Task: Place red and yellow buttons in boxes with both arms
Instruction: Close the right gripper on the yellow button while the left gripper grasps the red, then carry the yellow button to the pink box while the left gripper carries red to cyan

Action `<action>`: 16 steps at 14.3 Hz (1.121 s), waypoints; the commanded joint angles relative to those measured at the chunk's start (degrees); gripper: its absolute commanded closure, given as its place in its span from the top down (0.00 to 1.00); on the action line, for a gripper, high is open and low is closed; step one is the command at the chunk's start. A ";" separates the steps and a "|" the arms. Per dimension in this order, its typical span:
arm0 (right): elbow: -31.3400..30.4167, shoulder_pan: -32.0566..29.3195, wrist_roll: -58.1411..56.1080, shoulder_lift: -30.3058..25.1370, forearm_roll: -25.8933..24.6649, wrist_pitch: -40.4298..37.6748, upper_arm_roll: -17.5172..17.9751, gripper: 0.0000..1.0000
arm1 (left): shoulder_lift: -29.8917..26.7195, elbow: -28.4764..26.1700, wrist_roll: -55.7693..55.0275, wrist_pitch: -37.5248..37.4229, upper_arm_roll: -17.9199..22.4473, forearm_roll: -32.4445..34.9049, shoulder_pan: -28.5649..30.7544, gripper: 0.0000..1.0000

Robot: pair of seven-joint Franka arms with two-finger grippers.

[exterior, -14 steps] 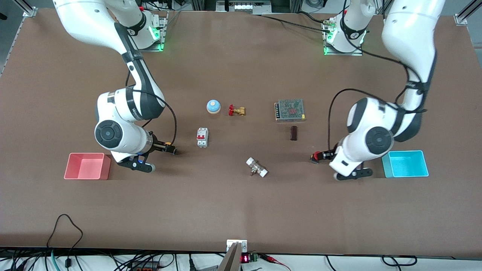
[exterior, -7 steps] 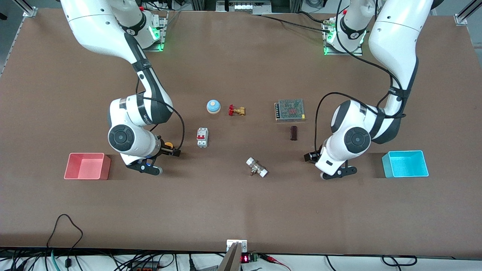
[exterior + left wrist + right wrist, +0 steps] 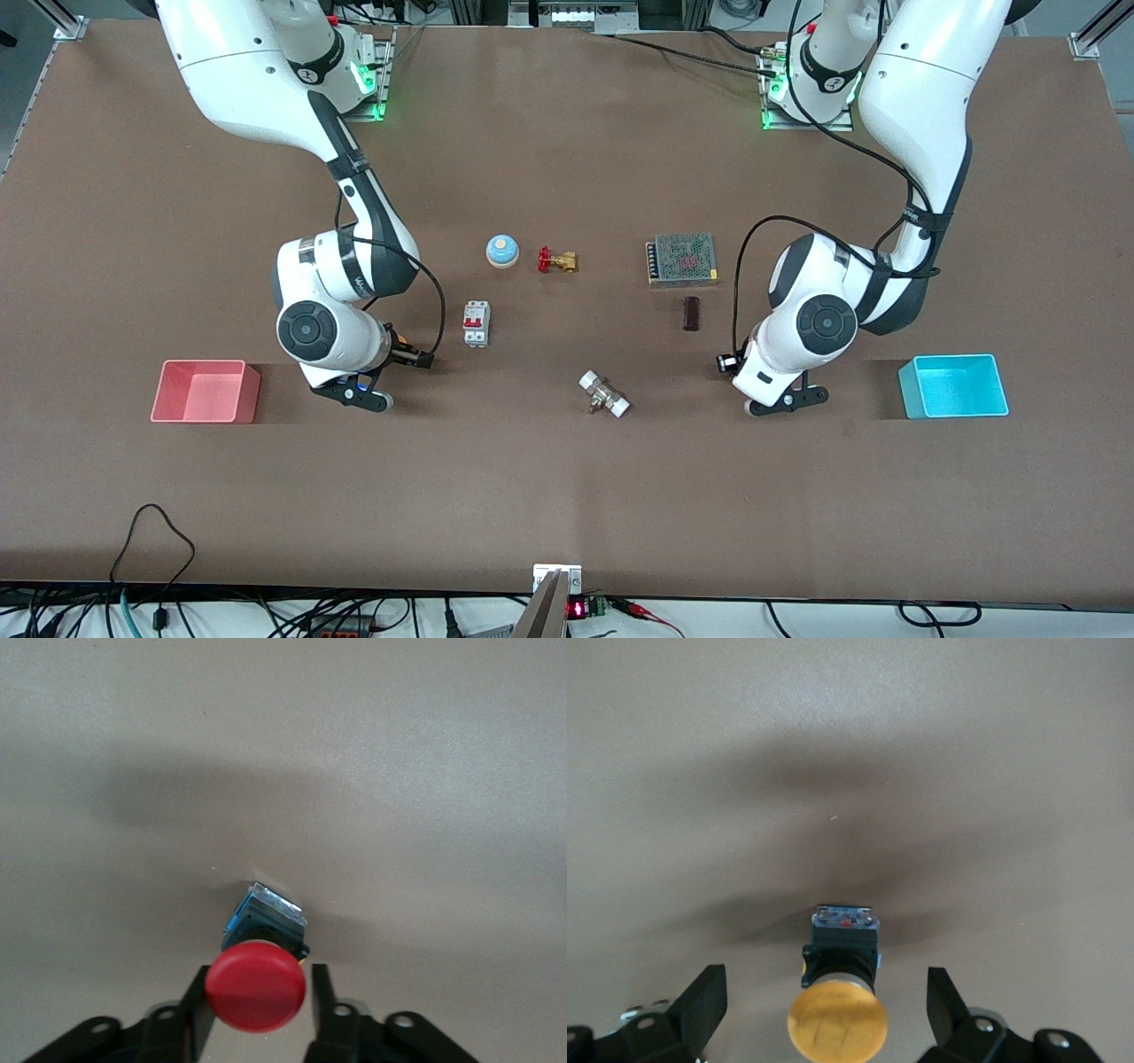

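Observation:
The red button (image 3: 256,985) stands upright on the table, cap toward the wrist camera. My left gripper (image 3: 260,980) is low over it, and its fingers (image 3: 198,1001) have drawn in against the red cap from both sides. In the front view the left gripper (image 3: 726,362) hides that button. The yellow button (image 3: 837,1024) also stands upright, between the widely spread fingers (image 3: 704,997) of my open right gripper (image 3: 826,983), which touches nothing. The pink-red box (image 3: 205,394) sits toward the right arm's end. The cyan box (image 3: 955,388) sits toward the left arm's end.
Between the arms stand a white circuit breaker (image 3: 476,323), a blue dome bell (image 3: 501,251), a brass valve with a red handle (image 3: 556,260), a meshed power supply (image 3: 682,259), a dark block (image 3: 691,313) and a white-ended fitting (image 3: 604,394).
Both arms have shifted toward the table's middle. The left gripper's fingers have closed in from wide open onto the red cap. The right gripper now straddles the yellow button, still open.

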 commanded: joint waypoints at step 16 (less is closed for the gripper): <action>0.68 -0.40 -1.01 0.19 -0.06 -0.44 -0.56 0.14 | -8.02 1.71 24.54 -8.34 0.14 -0.31 15.12 0.28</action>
